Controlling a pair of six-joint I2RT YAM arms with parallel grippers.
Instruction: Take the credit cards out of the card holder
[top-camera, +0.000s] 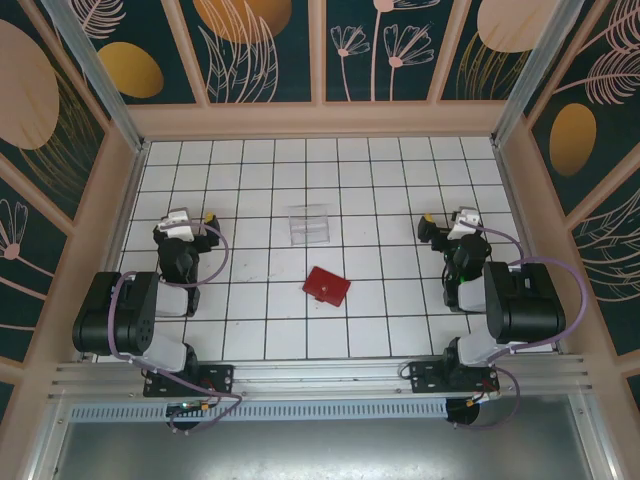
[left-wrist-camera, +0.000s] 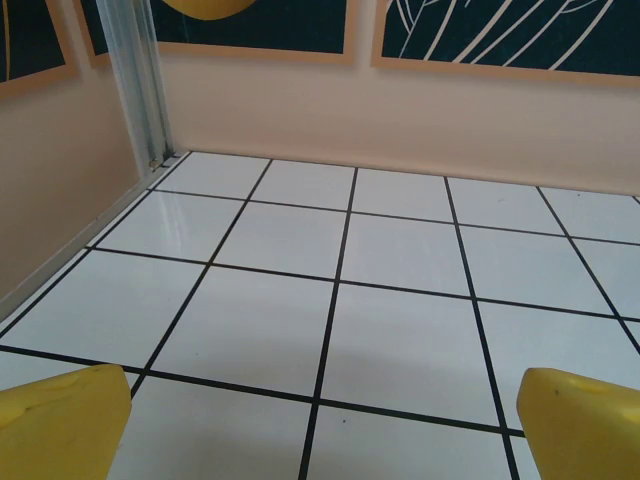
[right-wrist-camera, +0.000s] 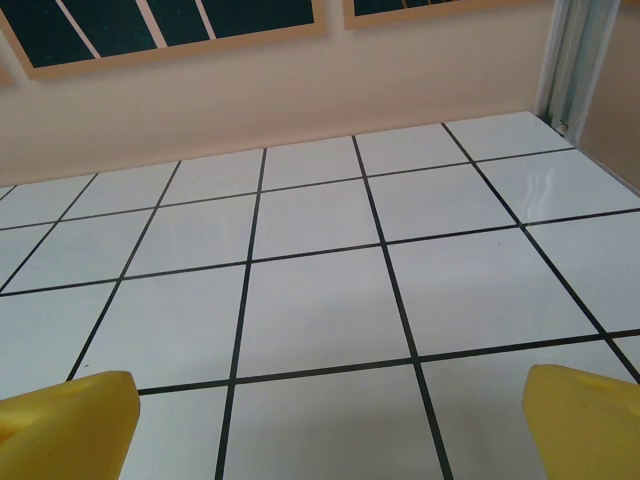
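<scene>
The red card holder (top-camera: 326, 286) lies folded shut in the middle of the white tiled table (top-camera: 260, 190), between the two arms. The credit cards are hidden from view. My left gripper (top-camera: 181, 222) rests at the left side, well away from the holder, and in the left wrist view it (left-wrist-camera: 325, 430) stands open, yellow fingertips (left-wrist-camera: 65, 420) wide apart over bare tile. At the right side my right gripper (top-camera: 460, 224) is likewise apart from the holder; in the right wrist view it (right-wrist-camera: 325, 425) is open with nothing between its yellow fingertips (right-wrist-camera: 585, 415).
A clear plastic box (top-camera: 307, 225) stands just behind the card holder. Peach walls (top-camera: 320, 120) with dark patterned panels enclose the table on three sides. A metal post (left-wrist-camera: 140, 85) marks the far left corner.
</scene>
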